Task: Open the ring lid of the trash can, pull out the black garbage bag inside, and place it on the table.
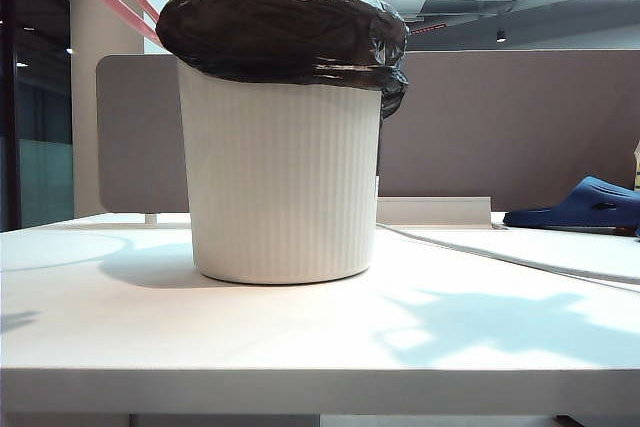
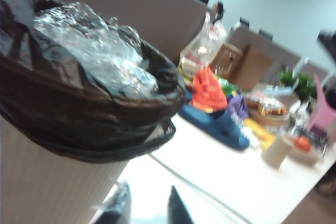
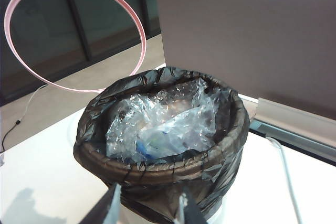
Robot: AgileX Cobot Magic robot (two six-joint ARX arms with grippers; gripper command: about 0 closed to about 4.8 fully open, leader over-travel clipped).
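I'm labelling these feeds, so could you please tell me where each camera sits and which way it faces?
Exterior view: low at table height, facing the trash can side-on; no arm shows.
Left wrist view: beside the can, facing past the black garbage bag toward clutter; left gripper fingertips show, apart.
Right wrist view: above the can, looking down into the bag, ring lid swung up; right gripper fingertips show, apart.
All three share the bag-lined can.

Glossy crinkled plastic black garbage bag (image 3: 157,174), ribbed matt plastic trash can (image 1: 280,187), smooth white table (image 1: 320,337).
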